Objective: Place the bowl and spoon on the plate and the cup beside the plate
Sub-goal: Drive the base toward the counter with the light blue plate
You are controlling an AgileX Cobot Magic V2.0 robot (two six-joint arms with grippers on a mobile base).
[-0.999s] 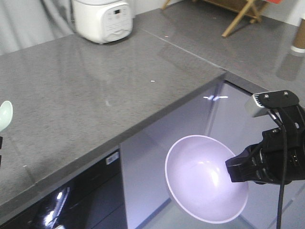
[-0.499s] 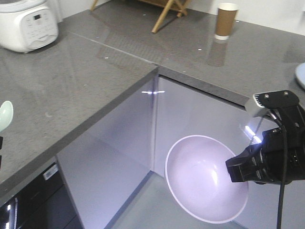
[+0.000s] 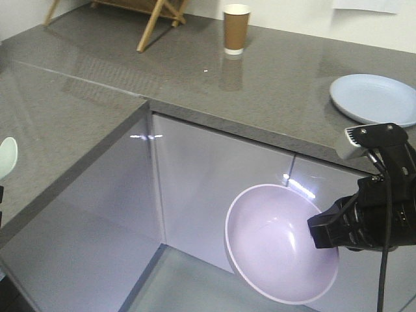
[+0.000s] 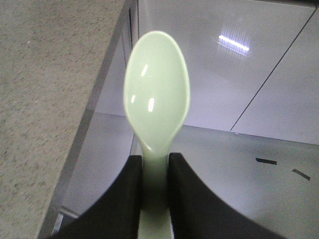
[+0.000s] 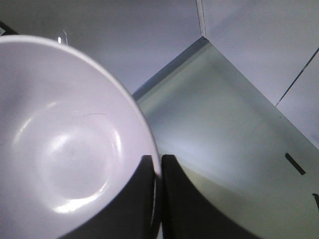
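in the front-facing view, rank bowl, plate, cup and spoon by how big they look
1. bowl, though it is nearest the camera, which inflates it
2. plate, cut off at the right edge
3. cup
4. spoon, only partly in frame, so unsure

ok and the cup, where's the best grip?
Mid-wall of the cup, jaws closing across it from the near side. It stands upright on the counter with space around it; the tall wall likely suits a side pinch better than the rim.

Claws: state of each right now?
Left claw: closed, holding the spoon by its handle.
Right claw: closed on the bowl, at its rim.
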